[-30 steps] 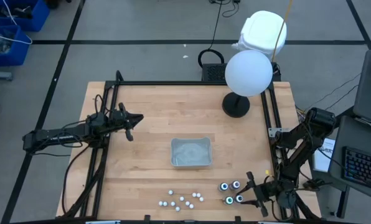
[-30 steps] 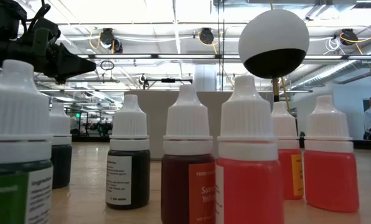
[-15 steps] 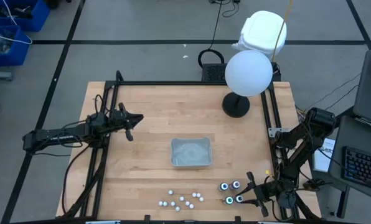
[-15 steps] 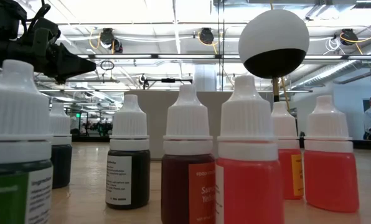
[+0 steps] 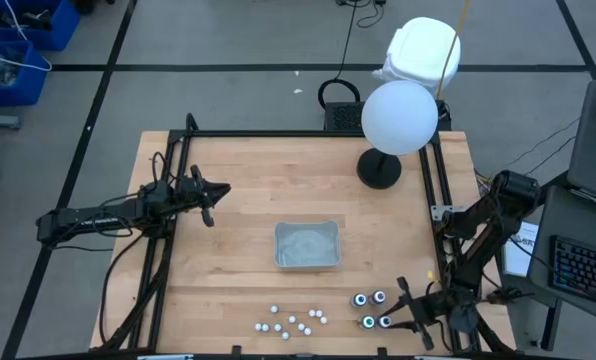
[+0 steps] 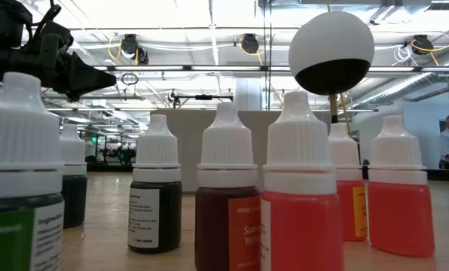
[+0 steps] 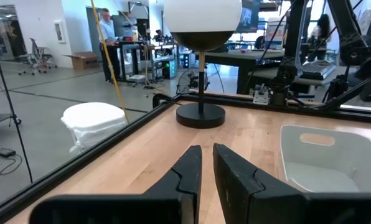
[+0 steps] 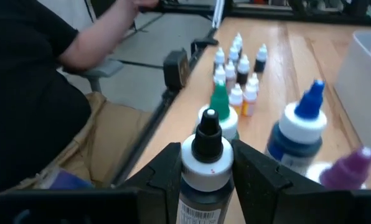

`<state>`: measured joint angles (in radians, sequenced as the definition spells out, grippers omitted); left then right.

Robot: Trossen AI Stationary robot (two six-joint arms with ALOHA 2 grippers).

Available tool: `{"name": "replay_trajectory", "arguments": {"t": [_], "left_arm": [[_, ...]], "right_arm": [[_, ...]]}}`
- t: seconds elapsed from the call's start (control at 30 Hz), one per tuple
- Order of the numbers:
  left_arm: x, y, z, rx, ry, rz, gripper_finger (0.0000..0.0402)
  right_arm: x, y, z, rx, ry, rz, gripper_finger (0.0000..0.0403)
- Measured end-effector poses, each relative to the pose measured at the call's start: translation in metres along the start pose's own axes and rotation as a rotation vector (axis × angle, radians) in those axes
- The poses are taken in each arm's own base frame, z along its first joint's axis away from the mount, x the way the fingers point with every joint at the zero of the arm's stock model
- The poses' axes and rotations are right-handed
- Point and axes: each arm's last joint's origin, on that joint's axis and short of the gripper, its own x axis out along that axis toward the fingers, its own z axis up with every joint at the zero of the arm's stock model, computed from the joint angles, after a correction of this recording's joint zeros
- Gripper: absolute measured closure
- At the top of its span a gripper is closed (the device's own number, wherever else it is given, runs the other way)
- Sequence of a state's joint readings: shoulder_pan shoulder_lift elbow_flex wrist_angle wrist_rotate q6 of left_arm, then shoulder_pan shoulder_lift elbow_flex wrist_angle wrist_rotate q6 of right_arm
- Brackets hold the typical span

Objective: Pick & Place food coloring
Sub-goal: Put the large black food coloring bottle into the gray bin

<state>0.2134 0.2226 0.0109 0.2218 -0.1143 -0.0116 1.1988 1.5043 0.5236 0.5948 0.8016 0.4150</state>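
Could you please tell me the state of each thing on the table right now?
Left tool: nearly shut, empty, above the table.
Right tool: closed around the black-tipped food coloring bottle.
Other food coloring bottles: upright, capped, free.
Clear tray: upright, empty.
Small dropper bottles: upright, capped.

Setting: robotics lab or open workshop hall. You see a framed wooden desk (image 5: 278, 200) on taped concrete floor, blue parts bins (image 5: 23, 40) at upper left, a keyboard (image 5: 583, 270) at right, ceiling pipes and strip lights (image 6: 209, 45), distant workbenches (image 7: 142, 50).
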Motion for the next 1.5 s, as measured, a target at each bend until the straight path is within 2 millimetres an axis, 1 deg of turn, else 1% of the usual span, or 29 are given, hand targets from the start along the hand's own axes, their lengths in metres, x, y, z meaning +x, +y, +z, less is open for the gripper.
{"name": "replay_trajectory", "arguments": {"t": [0.13,0.3,0.47,0.63,0.8,1.03,1.23,1.5], "left_arm": [[0.000,0.000,0.000,0.000,0.000,0.000,0.0355],[0.000,0.000,0.000,0.000,0.000,0.000,0.0355],[0.000,0.000,0.000,0.000,0.000,0.000,0.0355],[0.000,0.000,0.000,-0.001,0.001,0.000,0.0355],[0.000,0.000,0.000,-0.005,0.001,0.000,0.0355],[0.000,0.000,0.000,-0.017,0.003,0.000,0.0355],[0.000,0.000,-0.001,-0.018,0.008,0.000,0.0355],[0.000,0.000,-0.001,-0.019,0.008,0.001,0.0355]], "right_arm": [[-0.006,0.000,0.010,-0.019,-0.014,0.050,0.0292],[-0.014,-0.004,0.022,-0.044,-0.031,0.064,0.0295],[-0.027,-0.009,0.043,-0.022,-0.100,0.087,0.0292],[-0.042,-0.018,0.063,-0.025,-0.153,0.122,0.0295],[-0.049,-0.031,0.082,-0.065,-0.129,0.077,0.0295],[-0.041,-0.048,0.114,-0.106,-0.058,0.055,0.0294],[-0.029,-0.068,0.138,-0.076,-0.080,0.029,0.0292],[-0.015,-0.103,0.155,-0.094,-0.094,0.036,0.0294]]}}
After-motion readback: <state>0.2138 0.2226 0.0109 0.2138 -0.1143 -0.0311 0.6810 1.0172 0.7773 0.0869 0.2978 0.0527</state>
